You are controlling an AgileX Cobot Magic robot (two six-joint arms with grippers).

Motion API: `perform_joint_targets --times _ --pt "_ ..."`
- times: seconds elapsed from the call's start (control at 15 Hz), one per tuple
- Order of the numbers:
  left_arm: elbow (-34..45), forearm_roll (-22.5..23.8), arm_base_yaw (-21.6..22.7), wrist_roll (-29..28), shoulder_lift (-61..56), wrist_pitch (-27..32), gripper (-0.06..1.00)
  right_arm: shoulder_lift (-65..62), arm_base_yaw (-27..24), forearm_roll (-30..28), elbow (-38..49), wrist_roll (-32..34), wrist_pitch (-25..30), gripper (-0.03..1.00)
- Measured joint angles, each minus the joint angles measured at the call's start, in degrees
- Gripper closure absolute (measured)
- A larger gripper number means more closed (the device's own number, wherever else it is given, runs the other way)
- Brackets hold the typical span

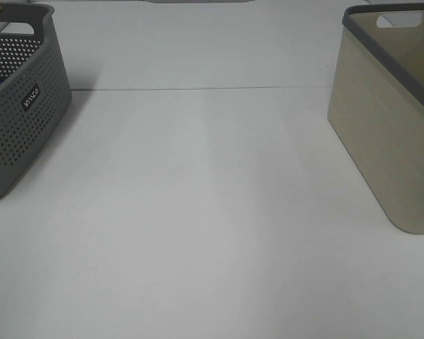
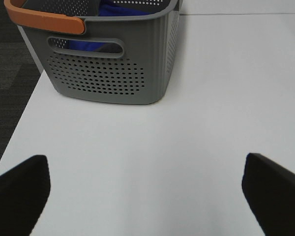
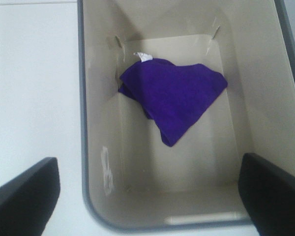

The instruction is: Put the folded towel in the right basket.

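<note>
The folded purple towel point(image 3: 173, 96) lies on the floor of the beige right basket point(image 3: 96, 123), seen from above in the right wrist view. That basket point(image 1: 389, 134) stands at the right edge of the high view, its inside hidden there. My right gripper point(image 3: 150, 196) hangs above the basket, open and empty, its dark fingertips point(image 3: 24, 196) wide apart at the picture's corners. My left gripper point(image 2: 147, 194) is open and empty above the white table, short of the grey left basket point(image 2: 108, 73). Neither arm shows in the high view.
The grey perforated basket point(image 1: 18, 106) with an orange handle point(image 2: 44, 19) stands at the table's left, holding blue cloth point(image 2: 88, 45). The white table point(image 1: 198, 212) runs between the two baskets. The table's left edge and dark floor point(image 2: 10, 78) show in the left wrist view.
</note>
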Motion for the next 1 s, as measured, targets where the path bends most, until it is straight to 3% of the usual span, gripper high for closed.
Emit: perform_joint_targets --times 0.6,1.0 --pt "0.0 0.0 0.0 0.0 0.0 0.0 -0.05 -57.41 0.0 -1.49 37.93 1.38 -0.46 0.03" --pt "0.0 0.0 0.0 0.0 0.0 0.0 -0.05 -71.91 3.9 -1.38 51.62 1.38 -0.4 0.03"
